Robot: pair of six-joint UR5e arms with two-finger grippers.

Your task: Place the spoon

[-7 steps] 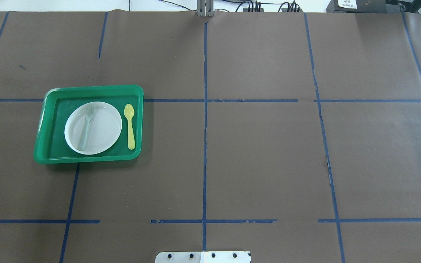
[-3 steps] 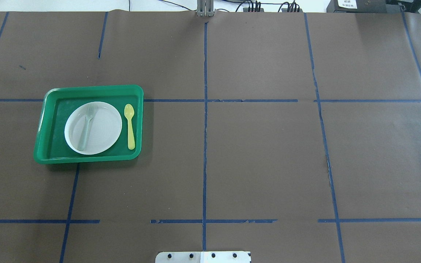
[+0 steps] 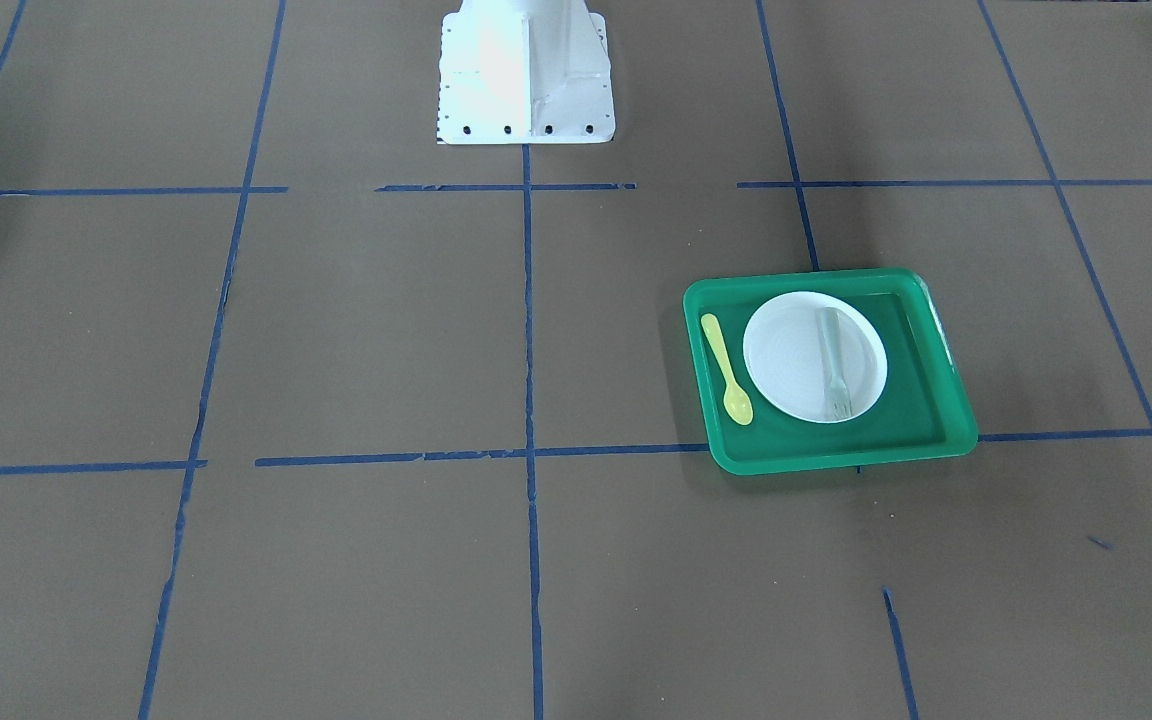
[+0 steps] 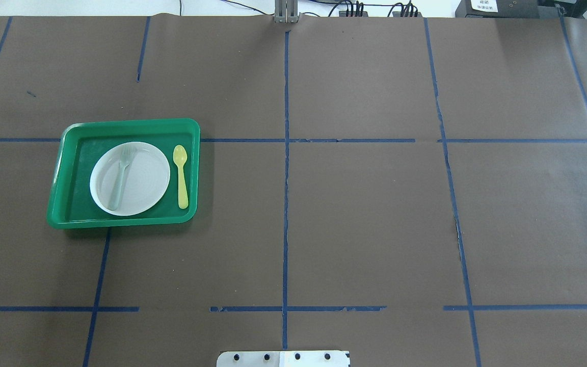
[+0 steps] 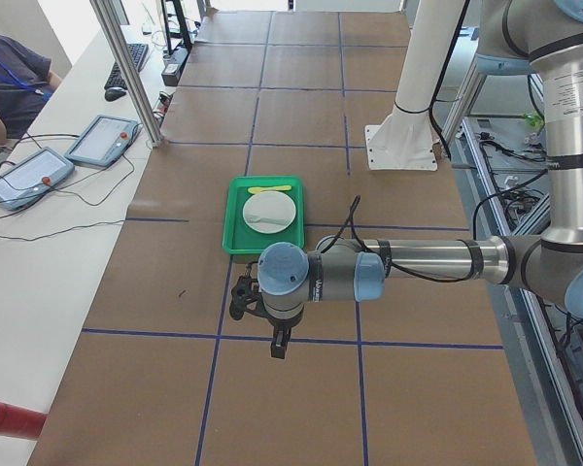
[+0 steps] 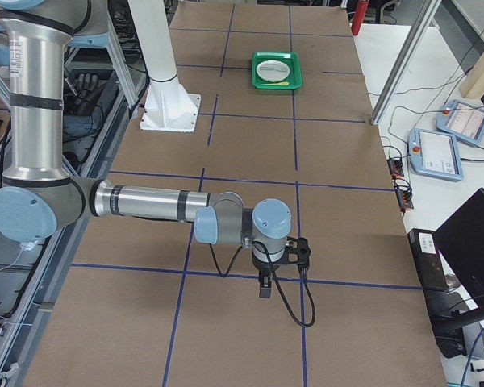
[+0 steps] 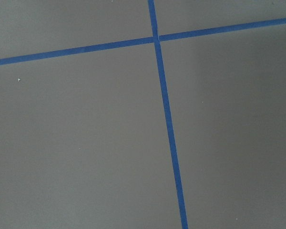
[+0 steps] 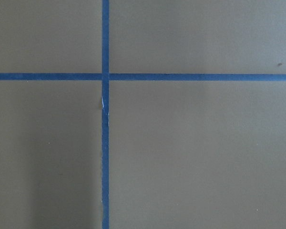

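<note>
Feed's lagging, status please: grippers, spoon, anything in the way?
Left gripper and right gripper off the green tray; open or shut unclear. Spoon in tray beside plate. Nothing over spoon.

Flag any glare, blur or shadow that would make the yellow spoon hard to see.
Overhead exterior: spoon crisp, evenly lit. Exterior front-facing: spoon sharp; the white base is overexposed. Exterior left: spoon only a yellow sliver. Wrist views: only paper and tape.

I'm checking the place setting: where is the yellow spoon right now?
In the overhead view the spoon lies flat in the green tray on the left side, just right of the white plate.
</note>
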